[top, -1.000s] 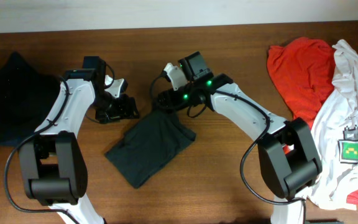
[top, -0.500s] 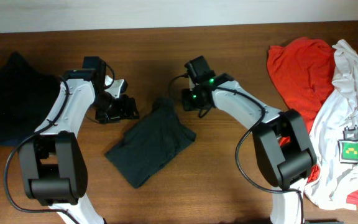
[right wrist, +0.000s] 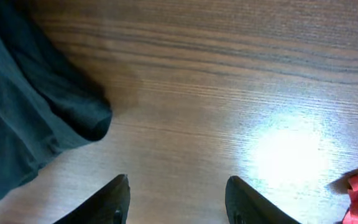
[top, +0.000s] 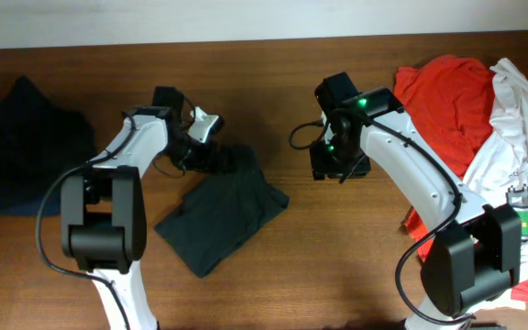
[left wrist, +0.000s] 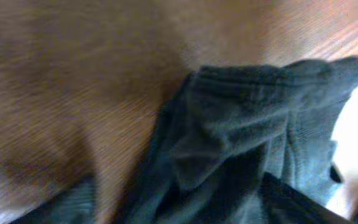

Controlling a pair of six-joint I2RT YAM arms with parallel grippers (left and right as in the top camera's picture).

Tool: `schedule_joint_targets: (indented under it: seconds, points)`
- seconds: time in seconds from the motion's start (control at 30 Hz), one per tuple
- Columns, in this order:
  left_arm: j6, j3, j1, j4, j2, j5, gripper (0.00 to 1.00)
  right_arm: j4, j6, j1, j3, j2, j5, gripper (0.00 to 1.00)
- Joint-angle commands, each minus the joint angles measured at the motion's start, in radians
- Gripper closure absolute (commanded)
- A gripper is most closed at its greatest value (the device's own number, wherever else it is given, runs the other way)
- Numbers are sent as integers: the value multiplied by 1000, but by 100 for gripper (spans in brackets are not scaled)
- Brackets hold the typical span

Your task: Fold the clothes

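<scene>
The right gripper [right wrist: 178,200] has left the garment [top: 223,213] and swung away to the right of centre. The left gripper [top: 216,158] has moved in from the left onto the garment's upper corner. So a hand-over looks under way: the half-folded garment lies centre-left on the table [top: 337,266] and now waits on the left arm for its next fold. The right jaws stand wide apart over bare wood and hold nothing, with the garment's edge at the left of that view. The left wrist view is blurred and partly filled with bunched fabric, and those jaws have not yet closed on it.
</scene>
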Motion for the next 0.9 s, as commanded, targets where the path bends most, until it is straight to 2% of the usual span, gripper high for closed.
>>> schedule_joint_targets:
  seconds: [0.0, 0.03, 0.07, 0.1, 0.13, 0.3, 0.4, 0.5, 0.67, 0.87]
  points:
    - [15, -22, -61, -66, 97, 17, 67, -10, -21, -4, 8, -5, 20, 47]
    - [15, -22, -79, -92, 97, 16, 76, -10, -21, -5, 8, -5, 20, 47]
    - [16, -22, -92, -111, 97, 16, 81, -8, -21, -6, 8, -5, 21, 47]
    - [15, -22, -100, -122, 97, -16, 94, -3, -22, -6, 8, -5, 20, 47]
    - [14, -16, -98, -127, 96, -53, 100, -3, -25, -6, 8, -5, 21, 47]
    - [-54, 151, 27, -208, 67, -183, 100, -6, -40, -6, 8, -5, 53, 47]
    - [-72, 314, 206, -243, -26, -184, 100, -6, -40, -6, 8, -5, 66, 47]
    - [-72, 352, 341, -248, -109, -183, 100, -5, -40, -6, 8, -5, 69, 47]
    - [-97, 355, 539, -178, -210, -181, 100, -5, -40, -6, 8, -5, 69, 47]
    - [-99, 356, 650, -3, -267, -181, 99, -5, -36, -5, 8, -5, 68, 47]
